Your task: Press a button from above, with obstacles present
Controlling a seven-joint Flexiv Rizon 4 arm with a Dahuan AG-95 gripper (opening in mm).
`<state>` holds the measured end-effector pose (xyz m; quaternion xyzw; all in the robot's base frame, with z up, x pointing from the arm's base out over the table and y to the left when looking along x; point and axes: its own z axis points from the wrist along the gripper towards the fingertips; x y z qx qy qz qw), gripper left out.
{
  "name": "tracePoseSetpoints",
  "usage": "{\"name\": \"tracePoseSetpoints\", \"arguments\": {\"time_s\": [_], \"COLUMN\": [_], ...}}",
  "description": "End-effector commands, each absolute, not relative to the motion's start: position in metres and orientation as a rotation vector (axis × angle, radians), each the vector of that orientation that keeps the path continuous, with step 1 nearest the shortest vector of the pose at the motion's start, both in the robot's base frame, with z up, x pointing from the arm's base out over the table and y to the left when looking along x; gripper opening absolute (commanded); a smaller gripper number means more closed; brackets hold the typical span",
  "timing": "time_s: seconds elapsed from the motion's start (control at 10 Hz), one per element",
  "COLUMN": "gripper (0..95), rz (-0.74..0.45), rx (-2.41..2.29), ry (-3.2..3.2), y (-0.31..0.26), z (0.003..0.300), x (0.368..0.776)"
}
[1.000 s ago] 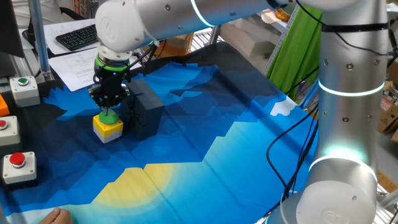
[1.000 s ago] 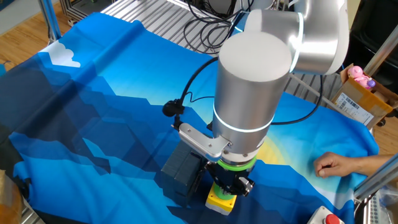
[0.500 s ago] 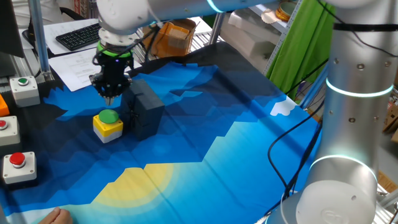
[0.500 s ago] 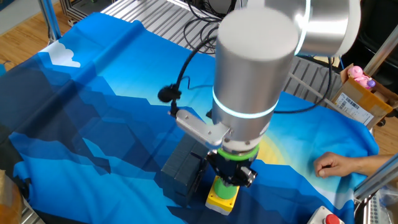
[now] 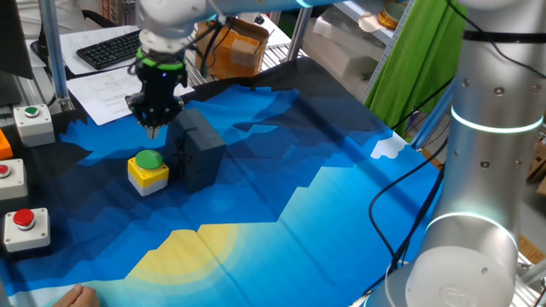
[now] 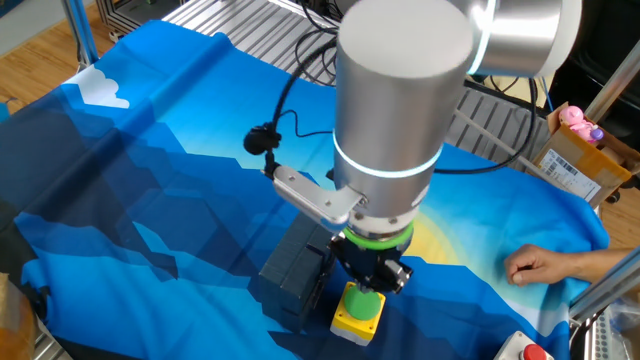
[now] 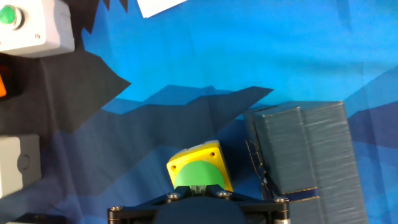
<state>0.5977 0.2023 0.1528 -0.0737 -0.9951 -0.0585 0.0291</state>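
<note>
My gripper hangs clear above the button, not touching it, so I judge the press either finished or not yet made; my jaws are clenched. The button sits upright on the blue cloth, dome and pressing axis pointing straight up, just beside the obstacle block.

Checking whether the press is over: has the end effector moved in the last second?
Yes. The end effector has risen: it was down on the green button, and now hangs clear above it, beside the dark block.
</note>
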Motion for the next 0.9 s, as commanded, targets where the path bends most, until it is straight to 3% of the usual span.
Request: {"name": "tracePoseSetpoints", "arguments": {"time_s": [0.1, 0.5, 0.9], "gripper": [0.0, 0.0, 0.0], "rz": [-0.203, -0.207, -0.157], "rx": [-0.219, -0.16, -0.035], "ry": [-3.063, -3.027, -3.052], "y": [0.191, 0.141, 0.077], "z": [0.161, 0.186, 0.19], "x": [0.594, 0.596, 0.596]}}
